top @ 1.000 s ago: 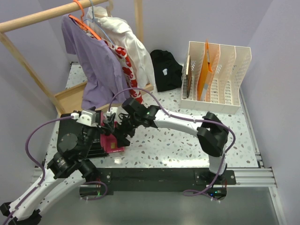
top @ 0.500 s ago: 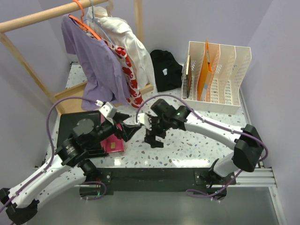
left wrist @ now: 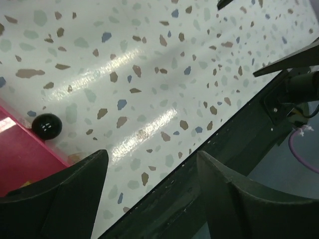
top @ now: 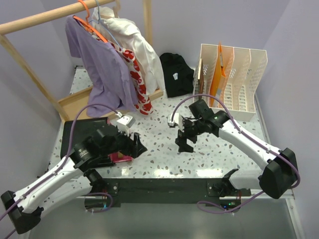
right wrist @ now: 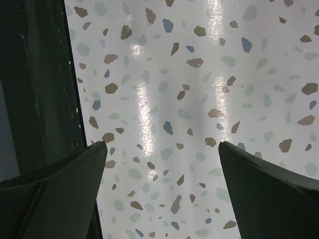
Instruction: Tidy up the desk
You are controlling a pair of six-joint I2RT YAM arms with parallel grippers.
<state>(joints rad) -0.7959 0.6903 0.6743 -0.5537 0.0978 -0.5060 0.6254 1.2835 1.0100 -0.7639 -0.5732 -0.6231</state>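
The desk (top: 209, 154) is a white speckled top with a black rail (top: 164, 186) along its near edge. My left gripper (top: 135, 147) hovers low over the front left of the desk, just right of an open pink drawer (top: 119, 157). In the left wrist view the left gripper (left wrist: 152, 154) is open with nothing between its fingers, the pink drawer (left wrist: 20, 162) lies at the left, and a small black round knob (left wrist: 46, 125) sits on it. My right gripper (top: 183, 142) hangs over the desk's middle. In the right wrist view the right gripper (right wrist: 162, 144) is wide open over bare desk.
A black box stands to the left of the pink drawer. A wooden tray (top: 75, 103) and a clothes rail with a purple shirt (top: 102, 69) and a white garment (top: 134, 45) stand at the back left. A black folded garment (top: 177, 74) and a cream file rack (top: 251, 82) with an orange folder (top: 218, 74) are at the back right.
The right arm has swung right, away from the pink drawer, to the desk's middle. The left gripper has moved right off the drawer and its jaws have narrowed a little.
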